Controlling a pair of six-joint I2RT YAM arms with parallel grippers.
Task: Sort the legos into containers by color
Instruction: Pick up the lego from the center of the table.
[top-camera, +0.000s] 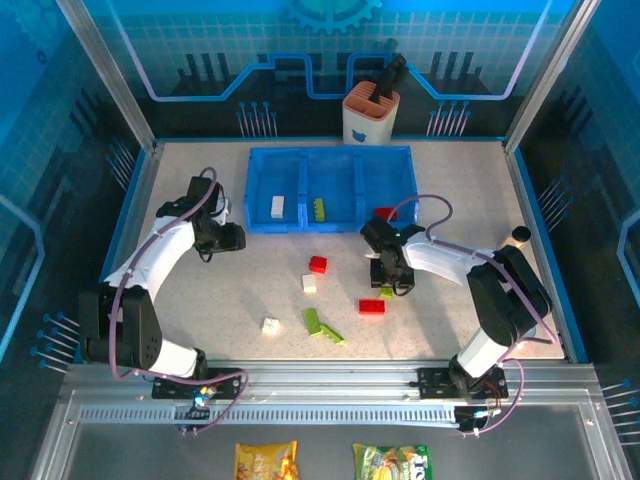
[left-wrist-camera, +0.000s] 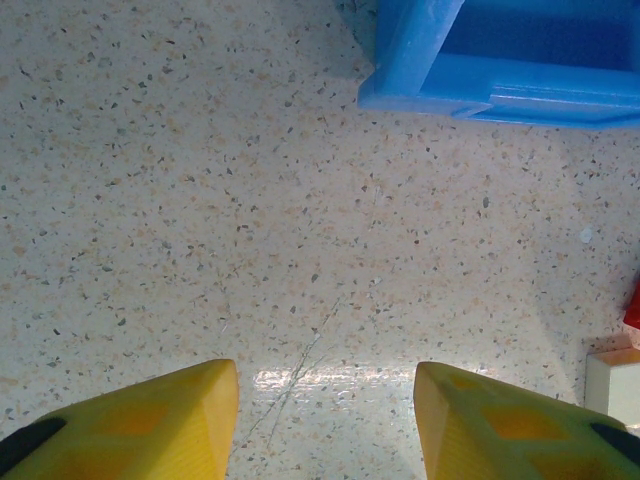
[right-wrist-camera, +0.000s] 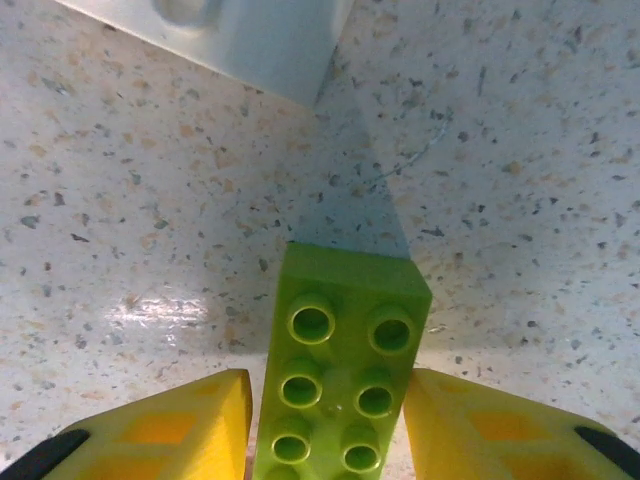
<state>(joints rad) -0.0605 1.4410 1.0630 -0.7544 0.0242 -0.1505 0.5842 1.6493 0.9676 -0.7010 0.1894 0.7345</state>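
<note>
The blue tray (top-camera: 262, 190) lies at the back of the table. Its left compartment holds a white brick (top-camera: 277, 206), its middle one a lime green brick (top-camera: 319, 209), and a red brick (top-camera: 385, 213) lies at its right front edge. Loose on the table are two red bricks (top-camera: 318, 264) (top-camera: 371, 306), three white ones (top-camera: 309, 283) (top-camera: 270, 325) and three green ones (top-camera: 312, 320) (top-camera: 332, 334). My right gripper (right-wrist-camera: 325, 390) (top-camera: 385, 285) is part open around a lime green brick (right-wrist-camera: 345, 350), studs up. My left gripper (left-wrist-camera: 325, 385) (top-camera: 232, 238) stands open over bare table by the tray's corner (left-wrist-camera: 420, 70).
An orange-and-white cup (top-camera: 370, 115) with a black tool stands behind the tray. A white brick (right-wrist-camera: 250, 40) lies just ahead of the right fingers. Red (left-wrist-camera: 633, 305) and white (left-wrist-camera: 612, 385) bricks show at the right edge of the left wrist view. A small black object (top-camera: 519, 234) sits far right.
</note>
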